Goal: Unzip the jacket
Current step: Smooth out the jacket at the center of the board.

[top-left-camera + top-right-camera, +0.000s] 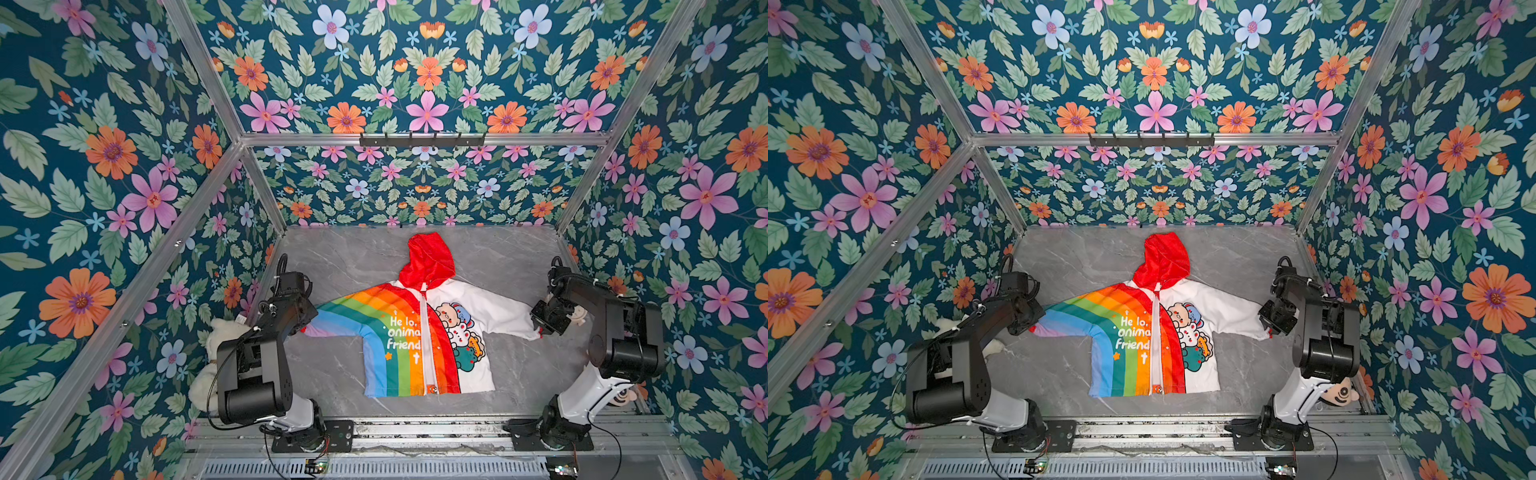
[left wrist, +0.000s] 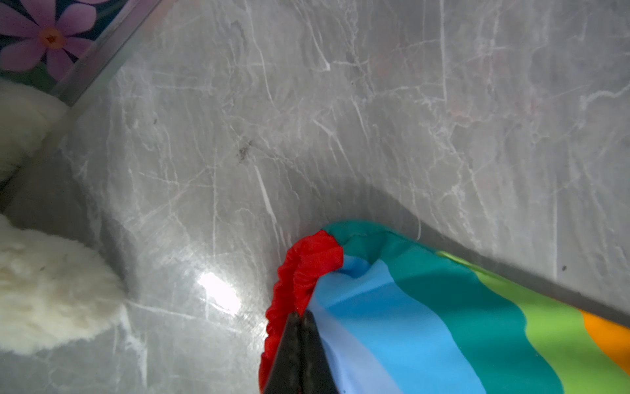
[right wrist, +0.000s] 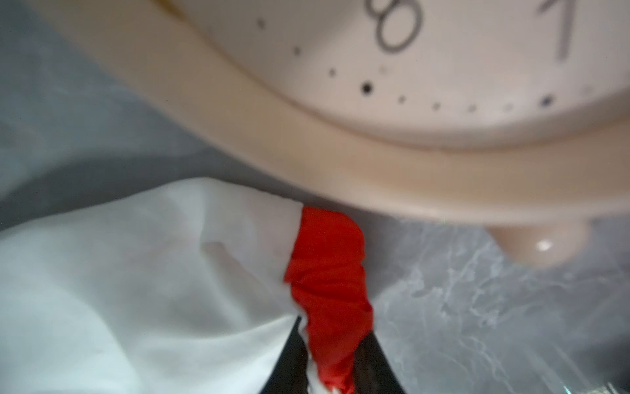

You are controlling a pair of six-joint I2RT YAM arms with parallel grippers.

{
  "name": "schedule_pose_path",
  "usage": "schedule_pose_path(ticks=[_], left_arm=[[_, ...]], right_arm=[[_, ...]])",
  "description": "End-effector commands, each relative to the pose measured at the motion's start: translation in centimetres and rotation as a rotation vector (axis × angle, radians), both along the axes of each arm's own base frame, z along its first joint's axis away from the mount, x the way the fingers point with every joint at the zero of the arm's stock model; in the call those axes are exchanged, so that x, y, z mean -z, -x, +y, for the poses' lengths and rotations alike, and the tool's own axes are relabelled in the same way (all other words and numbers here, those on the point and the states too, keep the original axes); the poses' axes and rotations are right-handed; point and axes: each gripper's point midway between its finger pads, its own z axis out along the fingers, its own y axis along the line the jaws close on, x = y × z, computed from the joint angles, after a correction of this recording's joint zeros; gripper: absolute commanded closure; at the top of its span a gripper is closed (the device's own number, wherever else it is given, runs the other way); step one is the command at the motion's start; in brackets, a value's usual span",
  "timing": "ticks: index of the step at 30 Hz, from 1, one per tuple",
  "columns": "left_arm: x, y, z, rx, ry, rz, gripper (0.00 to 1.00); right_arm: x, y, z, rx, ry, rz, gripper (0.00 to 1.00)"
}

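Observation:
The jacket [image 1: 399, 332] [image 1: 1129, 332] lies flat on the grey marble table, front up, with its red hood [image 1: 428, 257] toward the back wall. Its white zipper [image 1: 424, 332] [image 1: 1155, 332] runs closed from collar to hem between the rainbow half and the white cartoon half. Both sleeves are spread sideways. My left gripper [image 1: 305, 328] [image 1: 1032, 328] [image 2: 301, 315] is shut on the rainbow sleeve's end, beside its red cuff [image 2: 300, 273]. My right gripper [image 1: 540, 330] [image 1: 1268, 330] [image 3: 334, 329] is closing on the white sleeve's red cuff [image 3: 327, 273], with red cloth bunched between its fingers.
A white plush toy [image 1: 216, 353] [image 2: 44, 283] sits at the table's left edge by the left arm. A pale pink clock [image 3: 409, 136] stands very close behind the right gripper. Another plush figure [image 1: 1341, 392] lies by the right arm's base. A hook rack [image 1: 422, 139] hangs on the back wall.

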Motion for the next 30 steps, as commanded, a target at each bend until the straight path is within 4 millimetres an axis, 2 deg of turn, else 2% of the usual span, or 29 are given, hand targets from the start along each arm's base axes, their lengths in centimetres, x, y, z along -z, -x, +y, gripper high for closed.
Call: schedule_pose_path(ticks=[1, 9, 17, 18, 19, 21, 23, 25, 26, 28, 30], left_arm=[[0.0, 0.4, 0.4, -0.01, -0.014, 0.019, 1.0], [0.0, 0.7, 0.8, -0.026, -0.026, 0.025, 1.0], [0.1, 0.7, 0.8, -0.029, -0.02, 0.024, 1.0], [0.0, 0.7, 0.7, -0.028, -0.017, 0.019, 0.94], [-0.2, 0.6, 0.6, -0.026, -0.013, 0.012, 0.79], [-0.9, 0.5, 0.6, -0.025, -0.012, -0.011, 0.51], [-1.8, 0.6, 0.9, -0.038, -0.03, -0.027, 0.24], [-3.0, 1.0, 1.5, -0.065, -0.065, -0.039, 0.04], [-3.7, 1.2, 1.8, -0.079, -0.082, -0.05, 0.01], [-5.2, 1.7, 2.5, -0.112, -0.117, -0.079, 0.01], [-6.6, 1.9, 2.7, -0.124, -0.136, -0.117, 0.01]], right_arm=[[0.0, 0.2, -0.7, -0.001, 0.037, 0.006, 0.87], [-1.9, 0.8, -3.4, 0.072, 0.134, -0.029, 0.94], [-1.8, 0.8, -3.4, 0.066, 0.122, -0.026, 0.91], [-2.1, 0.7, -3.3, 0.062, 0.119, -0.034, 0.85], [-2.5, 0.3, -3.1, 0.055, 0.111, -0.063, 0.73], [-4.2, -0.5, -2.5, 0.048, 0.092, -0.147, 0.54], [-5.8, -0.6, -2.3, 0.042, 0.114, -0.191, 0.44], [-7.6, -0.4, -2.4, 0.044, 0.159, -0.231, 0.37], [-8.3, -0.2, -2.5, 0.047, 0.182, -0.243, 0.36], [-10.3, 0.0, -2.2, 0.04, 0.231, -0.297, 0.35], [-11.7, -0.4, -0.8, 0.001, 0.232, -0.365, 0.36]])
